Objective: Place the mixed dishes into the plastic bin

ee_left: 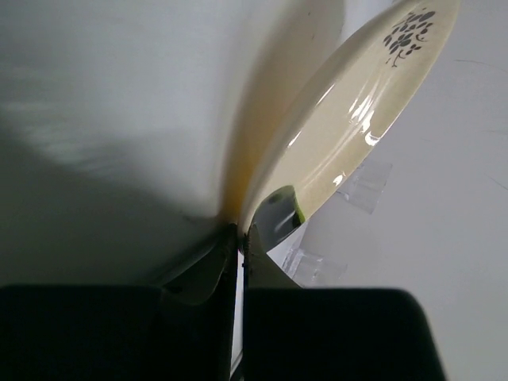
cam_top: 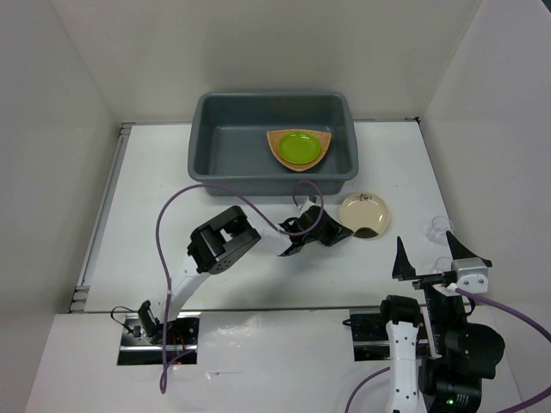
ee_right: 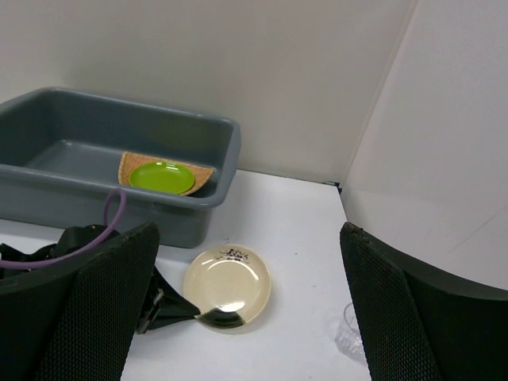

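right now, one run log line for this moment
left end effector: shut on cream plate rim | right end effector: open | basket tray, green plate: in bin | clear cup: on table

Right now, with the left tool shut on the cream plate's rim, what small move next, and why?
Probably raise the left tool straight up a little. It grips the cream plate by its rim, the plate looks to lie on the table, and the grey bin beyond has a wall to clear.

No legible text or markings
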You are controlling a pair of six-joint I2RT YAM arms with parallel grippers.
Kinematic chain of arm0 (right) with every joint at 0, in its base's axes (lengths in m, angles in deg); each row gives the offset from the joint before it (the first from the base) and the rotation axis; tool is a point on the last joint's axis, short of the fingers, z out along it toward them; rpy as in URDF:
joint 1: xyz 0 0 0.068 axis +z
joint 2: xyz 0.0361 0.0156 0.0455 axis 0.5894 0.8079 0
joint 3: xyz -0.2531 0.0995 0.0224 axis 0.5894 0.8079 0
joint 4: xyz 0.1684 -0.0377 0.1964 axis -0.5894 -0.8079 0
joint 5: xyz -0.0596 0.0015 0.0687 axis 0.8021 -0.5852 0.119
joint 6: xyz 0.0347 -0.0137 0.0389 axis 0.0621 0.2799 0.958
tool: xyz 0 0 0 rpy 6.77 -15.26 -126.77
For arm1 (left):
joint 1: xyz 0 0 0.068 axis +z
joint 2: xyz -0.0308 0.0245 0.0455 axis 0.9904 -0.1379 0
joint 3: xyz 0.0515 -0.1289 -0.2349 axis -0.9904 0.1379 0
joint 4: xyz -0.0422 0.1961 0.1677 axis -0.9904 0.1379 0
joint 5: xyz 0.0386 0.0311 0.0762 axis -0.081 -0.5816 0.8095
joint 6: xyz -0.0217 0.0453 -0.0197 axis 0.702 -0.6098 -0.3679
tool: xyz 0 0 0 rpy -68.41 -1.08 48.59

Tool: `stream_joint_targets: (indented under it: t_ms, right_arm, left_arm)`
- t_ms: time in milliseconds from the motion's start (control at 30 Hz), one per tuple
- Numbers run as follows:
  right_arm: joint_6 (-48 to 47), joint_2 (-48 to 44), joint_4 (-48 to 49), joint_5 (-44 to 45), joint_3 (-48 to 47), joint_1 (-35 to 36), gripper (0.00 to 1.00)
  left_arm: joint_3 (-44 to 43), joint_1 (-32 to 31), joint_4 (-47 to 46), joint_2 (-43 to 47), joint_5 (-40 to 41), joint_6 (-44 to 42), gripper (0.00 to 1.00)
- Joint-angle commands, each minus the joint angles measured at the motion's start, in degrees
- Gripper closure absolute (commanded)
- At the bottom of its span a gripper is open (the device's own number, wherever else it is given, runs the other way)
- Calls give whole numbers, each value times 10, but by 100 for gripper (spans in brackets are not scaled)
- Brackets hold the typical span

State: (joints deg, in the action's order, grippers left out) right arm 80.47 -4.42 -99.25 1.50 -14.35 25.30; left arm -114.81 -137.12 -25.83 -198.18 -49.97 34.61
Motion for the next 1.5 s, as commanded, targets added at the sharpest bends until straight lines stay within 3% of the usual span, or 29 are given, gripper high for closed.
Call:
stream_joint_targets:
  t_ms: [0, 133, 267, 500, 633, 800, 933, 1133, 1233, 1267, 1300, 1333, 1367, 1400, 1433, 1467]
  right_arm:
    - [8, -19, 20, 6, 2, -4, 2]
    - [8, -19, 20, 6, 2, -4, 2]
    - [8, -19, 20, 6, 2, -4, 2]
    - [8, -24, 20, 6, 2, -4, 2]
    - [8, -24, 20, 6, 2, -4, 2]
    - [8, -29, 20, 6, 2, -4, 2]
    - [8, -29, 20, 6, 2, -4, 2]
    - [8, -29, 20, 6, 2, -4, 2]
    - [8, -29, 20, 6, 2, -4, 2]
    - [8, -29, 20, 6, 2, -10, 2]
    - [8, -29, 20, 6, 2, -10, 2]
    - [8, -29, 20, 6, 2, -10, 2]
    - [8, -29, 20, 6, 2, -10, 2]
    - [8, -29, 20, 6, 2, -10, 2]
    - [8, -29, 20, 6, 2, -10, 2]
    - [8, -29, 20, 6, 2, -10, 2]
  left_arm:
    - [28, 3, 52, 33, 11, -15, 100]
    - [50, 3, 71, 74, 18, -29, 100]
    - [50, -2, 150, 130, 18, -41, 100]
    - [-46, -13, 332, 224, -1, -89, 100]
    - [-100, -13, 409, 275, 33, -105, 100]
    - [-212, 53, 467, 286, 27, -153, 100]
    - [-353, 132, 542, 239, -29, -186, 100]
    - [-490, 261, 601, 132, -141, -194, 100]
    - [-622, 305, 671, 35, -184, -202, 100]
    - [-674, 310, 734, -23, -184, -209, 100]
    - [-798, 316, 766, -56, -176, -224, 100]
    - [-870, 326, 795, -93, -185, -224, 100]
    - [-951, 326, 852, -182, -195, -219, 100]
    - [-987, 338, 834, -183, -230, -201, 100]
    - [-938, 343, 813, -183, -267, -194, 100]
    - [-973, 343, 845, -222, -256, -194, 100]
